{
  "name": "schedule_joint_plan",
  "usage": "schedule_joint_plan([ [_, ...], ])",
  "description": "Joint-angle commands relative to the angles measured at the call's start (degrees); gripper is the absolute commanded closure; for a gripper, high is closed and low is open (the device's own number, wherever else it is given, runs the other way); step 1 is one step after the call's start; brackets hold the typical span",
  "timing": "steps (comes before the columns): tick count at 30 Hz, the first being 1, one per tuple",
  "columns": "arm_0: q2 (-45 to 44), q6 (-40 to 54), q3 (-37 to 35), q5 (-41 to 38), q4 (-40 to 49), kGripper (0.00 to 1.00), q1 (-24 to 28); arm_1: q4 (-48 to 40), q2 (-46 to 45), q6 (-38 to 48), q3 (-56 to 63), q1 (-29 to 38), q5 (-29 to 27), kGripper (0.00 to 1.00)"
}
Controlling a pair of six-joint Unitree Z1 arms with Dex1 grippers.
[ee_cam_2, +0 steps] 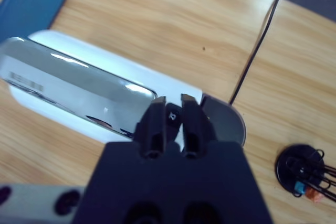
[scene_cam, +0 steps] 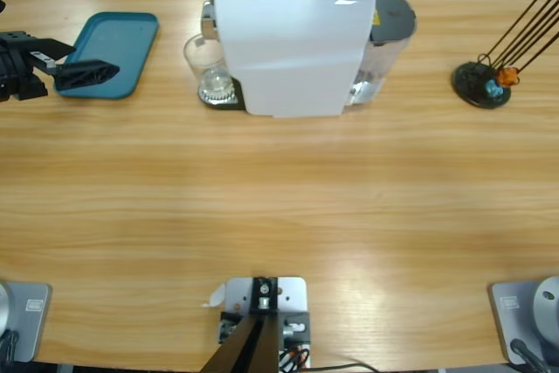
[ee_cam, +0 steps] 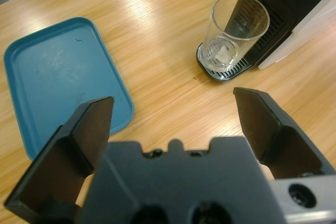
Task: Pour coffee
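glass [ee_cam: 237, 32]: upright on machine [scene_cam: 293, 41] drip tray, ahead and right of left gripper [ee_cam: 176, 124]
left jaws: wide, empty
right gripper [ee_cam_2: 171, 121]: above machine, jaws nearly closed, empty
nearer: left

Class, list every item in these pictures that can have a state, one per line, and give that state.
glass: upright on the drip tray, no coffee visible in it
coffee machine: lever down
teal tray: nothing on it
capsule stand: holds two capsules
left gripper: open, holding nothing
right gripper: shut, above the coffee machine
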Motion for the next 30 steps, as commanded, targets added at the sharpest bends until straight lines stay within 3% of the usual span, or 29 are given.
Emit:
schedule_joint_plan([
  [1, -1.3, -0.9, 1.2, 0.6, -0.6, 0.0, -1.1, 3.8, -0.8, -1.1, 0.1, -0.3, 2.4, 0.0],
  [15, 1.5, -1.7, 1.4, 0.3, -0.6, 0.0, -2.7, 13.2, 1.8, 0.1, -7.3, -0.3, 2.4, 0.0],
  [19, 2.6, -1.5, 0.9, 0.1, 0.0, 0.0, -4.0, 20.1, 2.7, -1.8, -12.6, -0.3, 4.1, 0.0],
  [25, -1.0, -1.5, 1.0, 0.2, 0.8, 0.0, -4.1, 23.1, -6.4, -5.8, -11.3, -0.3, 6.8, 0.0],
  [30, -3.8, -1.5, 1.3, 0.2, 1.8, 0.0, -4.1, 19.5, -17.3, -6.9, 2.5, -0.3, 8.7, 0.0],
])
